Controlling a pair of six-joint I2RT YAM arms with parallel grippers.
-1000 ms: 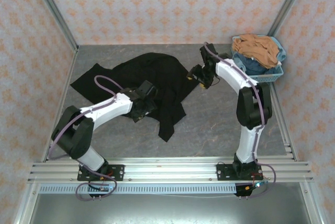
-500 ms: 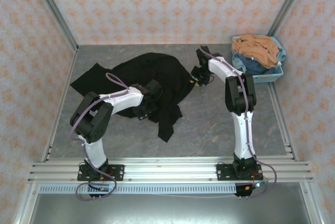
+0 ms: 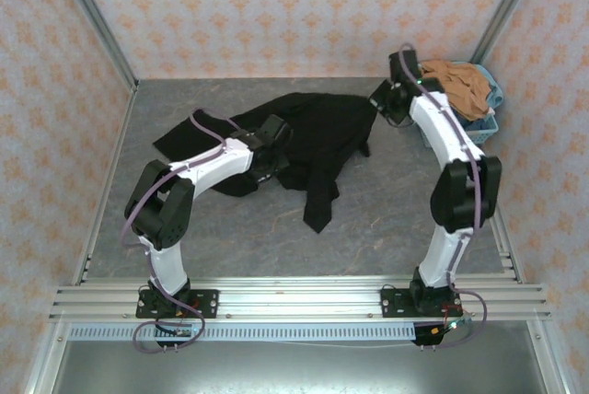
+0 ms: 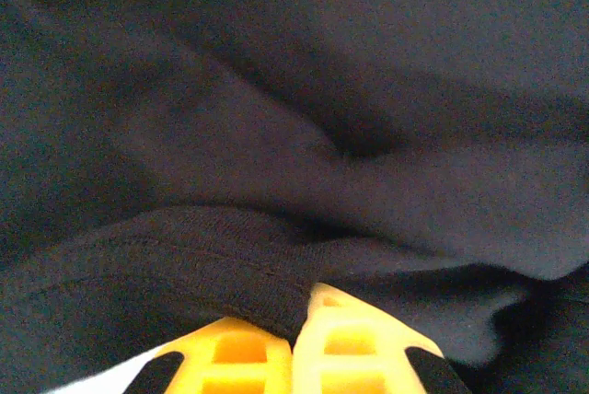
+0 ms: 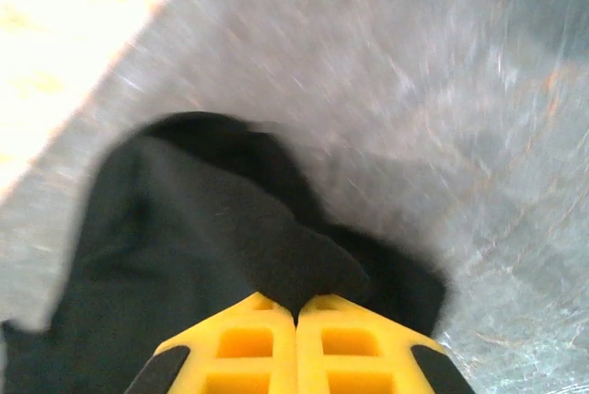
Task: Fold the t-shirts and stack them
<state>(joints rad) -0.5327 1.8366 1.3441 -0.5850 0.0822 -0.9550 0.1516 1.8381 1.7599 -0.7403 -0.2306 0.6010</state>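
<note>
Top view: black t-shirt (image 3: 322,127) lies bunched on the counter (image 3: 386,201), left of the basket (image 3: 480,127).

Left wrist: left tool (image 4: 296,348) clamped tight on a hem fold.

Right wrist: right tool (image 5: 296,353) pinched closed on a fabric edge nearer the basket.

Risk, as I judge it: thin pinches slipping when I spread it.

No legible writing.

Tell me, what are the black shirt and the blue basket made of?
The black t-shirt looks like soft, matte knit cloth: it wrinkles, and a stitched hem shows at the left claw. The basket seems to be stiff light-blue plastic with open lattice sides.
</note>
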